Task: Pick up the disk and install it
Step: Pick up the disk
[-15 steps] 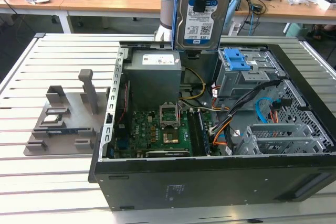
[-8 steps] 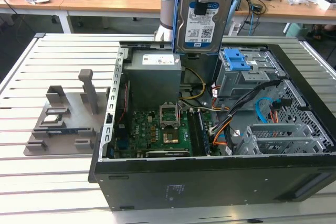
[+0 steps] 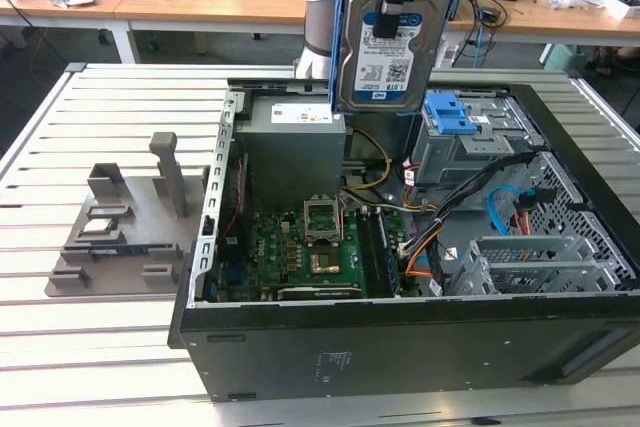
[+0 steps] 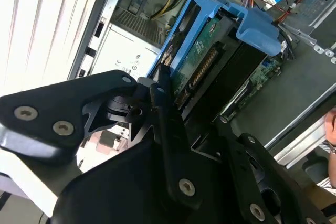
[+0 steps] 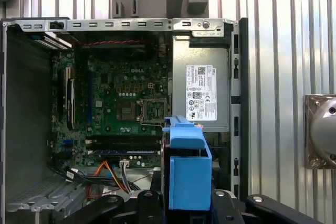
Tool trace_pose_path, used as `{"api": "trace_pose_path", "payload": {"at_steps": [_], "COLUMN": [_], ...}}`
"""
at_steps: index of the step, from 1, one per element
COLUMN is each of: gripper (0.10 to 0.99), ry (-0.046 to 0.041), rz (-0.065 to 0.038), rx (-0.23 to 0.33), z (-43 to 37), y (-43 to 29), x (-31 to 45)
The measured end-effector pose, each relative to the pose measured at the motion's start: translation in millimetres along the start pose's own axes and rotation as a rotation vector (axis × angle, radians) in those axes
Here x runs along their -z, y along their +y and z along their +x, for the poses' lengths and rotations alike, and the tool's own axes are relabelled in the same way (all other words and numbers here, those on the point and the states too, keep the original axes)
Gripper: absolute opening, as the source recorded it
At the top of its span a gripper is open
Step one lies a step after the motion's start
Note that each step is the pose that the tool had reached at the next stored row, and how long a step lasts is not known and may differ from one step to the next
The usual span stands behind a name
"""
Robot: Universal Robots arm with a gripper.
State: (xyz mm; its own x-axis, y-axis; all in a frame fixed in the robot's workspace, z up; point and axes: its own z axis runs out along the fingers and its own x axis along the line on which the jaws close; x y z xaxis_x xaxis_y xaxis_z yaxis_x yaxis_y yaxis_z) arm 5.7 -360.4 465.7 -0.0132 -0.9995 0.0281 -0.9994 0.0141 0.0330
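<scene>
While it's up in the air, disk (image 3: 385, 67): upright, over the open PC case (image 3: 400, 352) on the bench (image 3: 100, 137)
hand (image 3: 388, 25): pinching the disk's top edge

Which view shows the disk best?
Exterior view: the disk hangs upright above the case, labelled face toward the camera. Second wrist view shows its circuit-board side and blue caddy at an angle; first wrist view, the caddy's blue end.
</scene>
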Motion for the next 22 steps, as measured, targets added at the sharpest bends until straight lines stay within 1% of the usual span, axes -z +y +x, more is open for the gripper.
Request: {"api": "trace_pose_path", "payload": {"at_steps": [2, 4, 5, 6, 7, 8, 9, 10, 12, 14, 16, 20, 22], "gripper": [0.357, 0.357, 0.357, 0.357, 0.357, 0.357, 0.357, 0.357, 0.357, 0.357, 0.357, 0.357, 0.357], "ry": [0.0, 0.0, 0.0, 0.0, 0.0, 0.0, 0.0, 0.0, 0.0001, 0.0, 0.0001, 0.0, 0.0], "rz": [0.0, 0.0, 0.0, 0.0, 0.0, 0.0, 0.0, 0.0, 0.0, 0.0, 0.0, 0.0, 0.0], "rx": [0.0, 0.0, 0.0, 0.0, 0.0, 0.0, 0.0, 0.0, 0.0, 0.0, 0.0, 0.0, 0.0], "z": [3.1, 8.5, 14.0, 21.9, 27.4, 44.2, 59.2, 62.9, 65.3, 71.9, 75.9, 81.0, 85.7], "y": [-0.1, -0.1, -0.2, -0.3, -0.4, -0.6, -0.9, -0.9, -1.0, -1.1, -1.1, -1.2, -1.3], "x": [-0.1, -0.4, -0.6, -1.0, -1.3, -2.0, -2.7, -2.9, -3.0, -3.3, -3.5, -3.8, -4.0]}}
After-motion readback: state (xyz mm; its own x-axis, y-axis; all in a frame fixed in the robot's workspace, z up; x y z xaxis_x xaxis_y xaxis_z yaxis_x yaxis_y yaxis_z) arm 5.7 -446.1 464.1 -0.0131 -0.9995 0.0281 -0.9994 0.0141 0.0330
